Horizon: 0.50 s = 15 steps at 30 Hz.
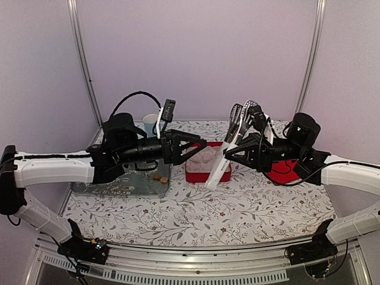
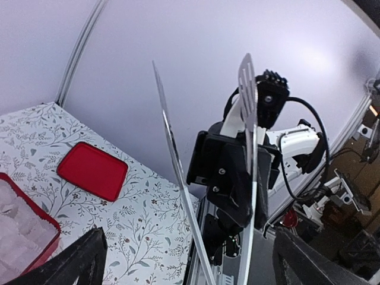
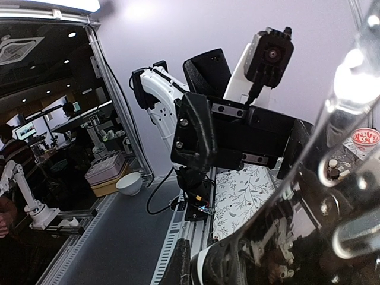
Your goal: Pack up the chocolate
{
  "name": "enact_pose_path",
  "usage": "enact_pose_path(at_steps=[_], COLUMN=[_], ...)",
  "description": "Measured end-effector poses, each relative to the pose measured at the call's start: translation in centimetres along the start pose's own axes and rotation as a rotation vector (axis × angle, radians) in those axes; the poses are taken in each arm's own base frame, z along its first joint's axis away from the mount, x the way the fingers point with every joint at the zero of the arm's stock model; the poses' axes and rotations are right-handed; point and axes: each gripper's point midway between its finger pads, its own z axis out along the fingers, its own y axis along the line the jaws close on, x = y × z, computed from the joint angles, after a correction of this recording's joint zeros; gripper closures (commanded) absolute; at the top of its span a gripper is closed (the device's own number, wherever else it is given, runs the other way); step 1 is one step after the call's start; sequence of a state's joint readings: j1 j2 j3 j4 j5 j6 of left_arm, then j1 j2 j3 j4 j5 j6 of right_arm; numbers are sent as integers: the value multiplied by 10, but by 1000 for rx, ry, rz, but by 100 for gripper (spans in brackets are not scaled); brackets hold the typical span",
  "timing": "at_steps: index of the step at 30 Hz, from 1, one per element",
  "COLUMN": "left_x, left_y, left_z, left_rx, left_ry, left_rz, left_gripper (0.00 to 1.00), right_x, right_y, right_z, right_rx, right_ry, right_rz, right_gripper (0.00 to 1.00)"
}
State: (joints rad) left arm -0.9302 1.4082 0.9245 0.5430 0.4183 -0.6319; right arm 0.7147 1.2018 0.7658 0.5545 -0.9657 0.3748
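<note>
A few small brown and tan chocolate lumps (image 1: pixel 159 177) lie on a glass tray (image 1: pixel 119 184) at the left. The open red square box (image 1: pixel 205 165), lined with white paper, stands mid-table; it also shows in the left wrist view (image 2: pixel 27 234). My right gripper (image 1: pixel 237 149) is shut on metal tongs (image 1: pixel 228 145) with a white handle, held tilted above the box's right side. The tongs show in the left wrist view (image 2: pixel 178 172) and the right wrist view (image 3: pixel 335 136). My left gripper (image 1: pixel 195 144) is open and empty above the box's left side, facing the tongs, its fingers (image 2: pixel 80 261) spread wide.
The red lid (image 1: pixel 284 172) lies flat right of the box, under my right arm; it also shows in the left wrist view (image 2: pixel 92 171). A cup (image 1: pixel 150 123) stands behind the tray. A flowered cloth (image 1: pixel 196 214) covers the table.
</note>
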Motion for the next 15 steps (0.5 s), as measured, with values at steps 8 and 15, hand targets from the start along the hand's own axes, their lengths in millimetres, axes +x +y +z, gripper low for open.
enact_pose_path(at_steps=[8, 15], left_x=[21, 71], left_y=[-18, -35], left_z=[-11, 9], left_rx=[67, 120], left_ry=[59, 177], left_rz=[97, 101], left_gripper=[1, 7], right_x=[-5, -3], right_y=[8, 8], right_z=[1, 7], right_rx=[-40, -50], right_ry=[9, 15], right_rz=[-25, -29], right_gripper=[100, 100])
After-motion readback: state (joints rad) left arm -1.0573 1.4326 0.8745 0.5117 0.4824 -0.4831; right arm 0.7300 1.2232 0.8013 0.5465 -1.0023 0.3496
